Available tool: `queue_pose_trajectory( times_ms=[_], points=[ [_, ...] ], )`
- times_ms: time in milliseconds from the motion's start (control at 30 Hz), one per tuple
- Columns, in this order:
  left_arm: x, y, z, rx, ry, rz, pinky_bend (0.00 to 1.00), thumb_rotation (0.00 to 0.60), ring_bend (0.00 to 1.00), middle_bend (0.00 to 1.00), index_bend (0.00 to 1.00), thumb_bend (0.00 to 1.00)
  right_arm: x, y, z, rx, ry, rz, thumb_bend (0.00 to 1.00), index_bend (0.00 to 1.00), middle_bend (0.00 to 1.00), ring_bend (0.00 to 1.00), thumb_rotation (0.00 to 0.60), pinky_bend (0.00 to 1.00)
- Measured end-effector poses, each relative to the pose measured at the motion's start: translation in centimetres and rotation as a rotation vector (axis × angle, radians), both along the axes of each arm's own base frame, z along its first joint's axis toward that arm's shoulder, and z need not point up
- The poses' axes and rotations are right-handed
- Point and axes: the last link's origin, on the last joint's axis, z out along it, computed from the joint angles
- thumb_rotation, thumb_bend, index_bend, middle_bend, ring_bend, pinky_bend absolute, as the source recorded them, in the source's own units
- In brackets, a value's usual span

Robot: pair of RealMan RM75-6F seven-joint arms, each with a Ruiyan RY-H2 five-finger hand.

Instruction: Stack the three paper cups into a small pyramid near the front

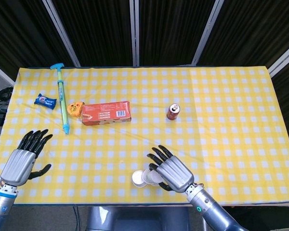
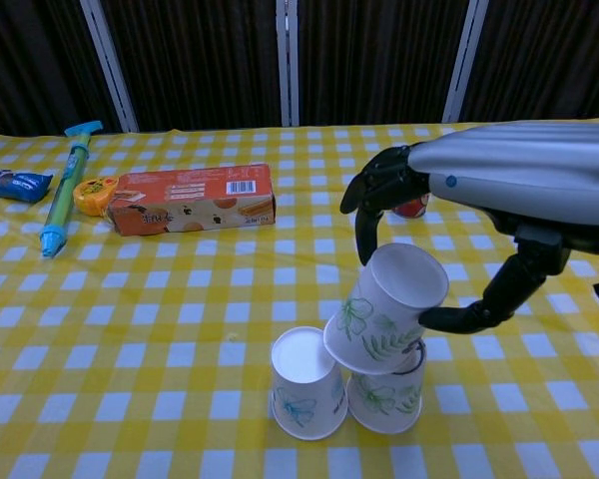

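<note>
**Third cup held tilted over the two base cups**

Right hand [image 2: 449, 225], lower centre-right of the chest view: fingers and thumb clamped on a white paper cup with green leaf print [image 2: 384, 310]. Cup tilted, closed base up and to the right, its lower edge resting over the right-hand base cup.

Two base cups stand upside down, side by side and touching, near the front edge of the yellow-checked tabletop [image 2: 130, 329]: a white paper cup with blue flower print [image 2: 305, 384] on the left, a white paper cup with green print [image 2: 385, 399] on the right, partly under the held one.

Left hand [image 1: 24, 159], lower left of the head view: fingers spread, holding nothing.

Further back: orange biscuit box [image 2: 192, 200], blue-green syringe-shaped pump toy [image 2: 62, 187], small blue snack packet [image 2: 15, 184], red drink can [image 1: 173, 111].
</note>
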Motion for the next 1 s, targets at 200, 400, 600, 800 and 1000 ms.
queue_pose_trajectory(
  times_ms=[200, 400, 600, 800, 1000],
  points=[
    [0.00, 0.01, 0.02, 0.001, 0.000, 0.000, 0.00, 0.600, 0.00, 0.00, 0.07, 0.26, -0.18, 0.13, 0.00, 0.005, 0.007, -0.008, 0.23, 0.50, 0.14, 0.00, 0.600, 0.00],
    [0.03, -0.02, 0.05, 0.002, -0.002, -0.001, 0.00, 0.600, 0.00, 0.00, 0.08, 0.26, -0.19, 0.26, -0.15, 0.012, 0.005, -0.009, 0.23, 0.50, 0.14, 0.00, 0.600, 0.00],
    [0.02, -0.01, 0.04, 0.001, -0.002, -0.001, 0.00, 0.600, 0.00, 0.00, 0.07, 0.26, -0.19, 0.26, -0.32, 0.013, 0.003, -0.011, 0.23, 0.50, 0.14, 0.00, 0.600, 0.00],
    [-0.01, -0.02, 0.06, -0.002, 0.002, 0.000, 0.00, 0.600, 0.00, 0.00, 0.07, 0.26, -0.09, 0.37, -0.57, 0.015, 0.001, -0.007, 0.22, 0.49, 0.13, 0.00, 0.600, 0.00],
    [-0.03, -0.01, 0.12, 0.000, 0.000, 0.002, 0.00, 0.600, 0.00, 0.00, 0.08, 0.26, 0.05, 0.41, -0.69, 0.016, -0.003, -0.009, 0.20, 0.41, 0.09, 0.00, 0.600, 0.00]
  ],
)
